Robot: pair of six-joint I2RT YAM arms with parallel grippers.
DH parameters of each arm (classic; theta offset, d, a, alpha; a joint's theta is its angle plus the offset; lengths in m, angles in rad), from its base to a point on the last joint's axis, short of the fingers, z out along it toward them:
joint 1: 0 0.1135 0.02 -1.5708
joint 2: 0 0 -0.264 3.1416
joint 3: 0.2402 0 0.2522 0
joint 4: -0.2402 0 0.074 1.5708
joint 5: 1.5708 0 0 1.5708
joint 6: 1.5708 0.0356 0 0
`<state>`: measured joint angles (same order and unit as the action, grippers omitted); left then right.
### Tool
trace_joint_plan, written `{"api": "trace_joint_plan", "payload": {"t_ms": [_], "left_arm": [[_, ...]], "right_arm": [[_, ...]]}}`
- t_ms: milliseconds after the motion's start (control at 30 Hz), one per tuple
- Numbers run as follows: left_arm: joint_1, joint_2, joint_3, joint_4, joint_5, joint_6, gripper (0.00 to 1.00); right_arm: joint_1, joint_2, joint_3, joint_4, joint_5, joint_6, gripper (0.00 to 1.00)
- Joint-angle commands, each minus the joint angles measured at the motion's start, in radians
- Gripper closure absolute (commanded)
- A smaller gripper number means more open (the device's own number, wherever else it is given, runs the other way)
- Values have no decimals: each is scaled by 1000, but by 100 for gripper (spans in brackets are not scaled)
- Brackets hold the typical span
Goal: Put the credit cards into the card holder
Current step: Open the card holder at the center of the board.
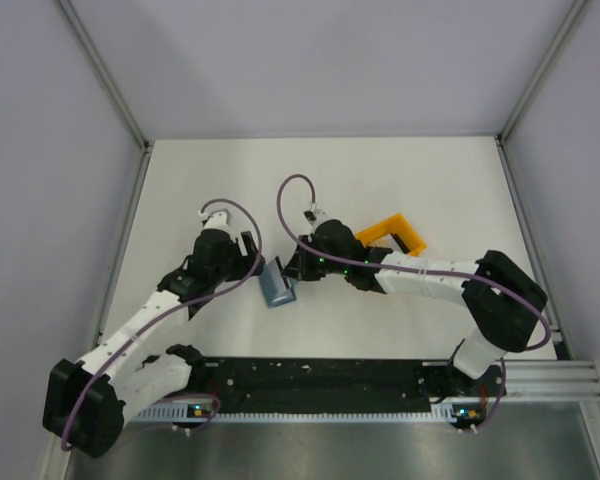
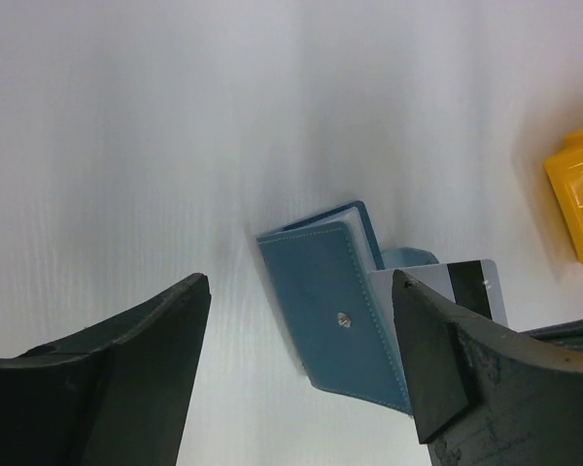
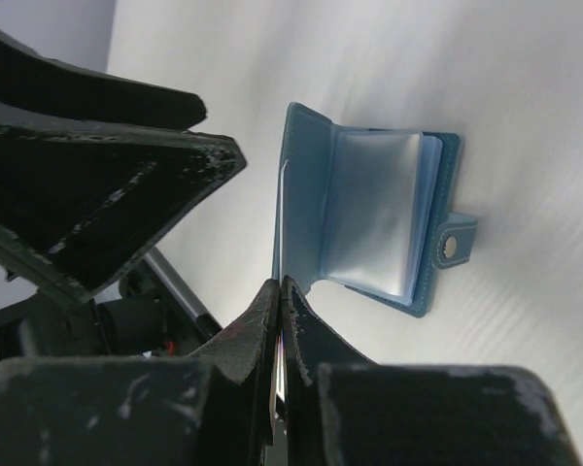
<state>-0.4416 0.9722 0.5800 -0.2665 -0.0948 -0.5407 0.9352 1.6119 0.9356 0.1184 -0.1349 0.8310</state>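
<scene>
1. Your right gripper (image 3: 280,283) pinches a credit card (image 2: 471,283) just beside the open card holder (image 2: 325,301); align its edge with a pocket (image 3: 374,209).
2. Your left gripper (image 2: 299,291) stands spread, facing the card holder; steady it first.

the tabletop (image 1: 380,170) is plain white, and the walls (image 1: 40,120) around it are pale lilac-grey. the card holder (image 2: 325,301) is teal-blue outside, with a line of paler stitching along its edge and a small silver stud; inside, its pockets are a lighter, glossy blue. the credit card (image 2: 466,282) is pale grey-white with a black stripe across it. the rack (image 1: 392,235) is orange-yellow. the left gripper (image 2: 299,280) and right gripper (image 3: 280,283) are black, scuffed pale at the edges. the arms (image 1: 140,335) are white with black joints, their cables (image 1: 290,190) purple.
</scene>
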Motion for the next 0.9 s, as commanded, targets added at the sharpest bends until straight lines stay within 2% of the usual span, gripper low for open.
{"api": "trace_joint_plan", "payload": {"t_ms": [0,100,267,400,467,600,700,867], "left_arm": [[23,-55,4,-19,-23,-30,20],[32,-78,0,-39,-32,-36,21],[38,-113,-31,-56,-32,-64,25],[40,-155,-69,-57,-60,-81,25],[40,-162,-78,-51,-62,-76,24],[40,-141,-92,-30,-39,-58,21],[40,-112,-95,-14,-7,-47,21],[40,-72,-88,3,32,-36,21]], "right_arm": [[20,11,68,61,-38,-26,100],[22,58,114,10,-61,-26,100],[31,128,135,20,-115,-1,100],[31,85,108,-14,-22,4,100],[18,45,100,-55,55,-27,100],[-18,-15,86,-94,110,-85,100],[-44,-17,98,-158,130,-96,100],[-55,12,88,-164,104,-87,100]]}}
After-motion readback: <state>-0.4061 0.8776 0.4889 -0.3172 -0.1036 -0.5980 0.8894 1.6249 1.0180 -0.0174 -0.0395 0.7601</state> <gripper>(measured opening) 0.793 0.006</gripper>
